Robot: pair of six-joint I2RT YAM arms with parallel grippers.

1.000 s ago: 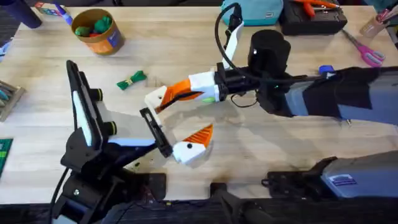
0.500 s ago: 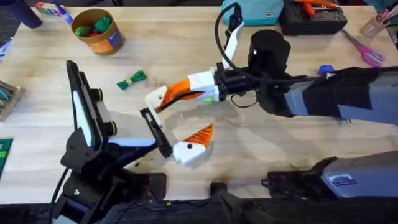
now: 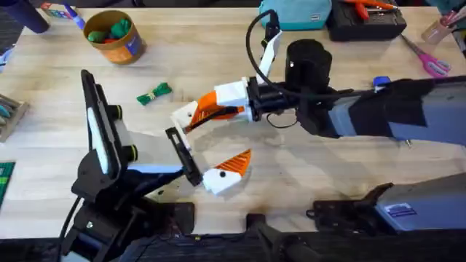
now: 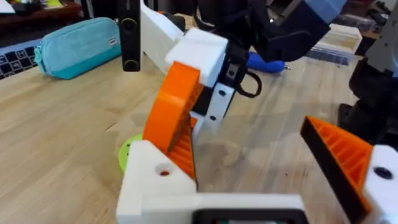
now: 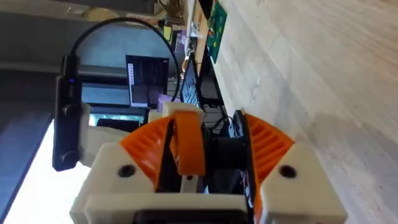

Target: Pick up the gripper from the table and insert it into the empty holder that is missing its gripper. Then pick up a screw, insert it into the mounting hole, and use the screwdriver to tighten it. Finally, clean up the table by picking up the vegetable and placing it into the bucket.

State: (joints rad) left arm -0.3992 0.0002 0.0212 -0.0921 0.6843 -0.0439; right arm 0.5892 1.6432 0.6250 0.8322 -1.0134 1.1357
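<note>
Gripper (image 3: 186, 114), the orange wedge, sits pinched in our right pincer (image 3: 198, 115), right at the top end of the holder (image 3: 183, 156). Our left pincer (image 3: 226, 171) hangs just below; we can't tell if it's open.

Overhead looks down at table (image 3: 218, 58); 2 wrist views close (shared).

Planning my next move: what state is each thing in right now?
Gripper: clamped in the right gripper, off the table, near the holder's end.
Holder: one finger mounted.
Vegetable: lying on the table, outside the bucket.
Bucket: upright, with toy vegetables inside.
</note>
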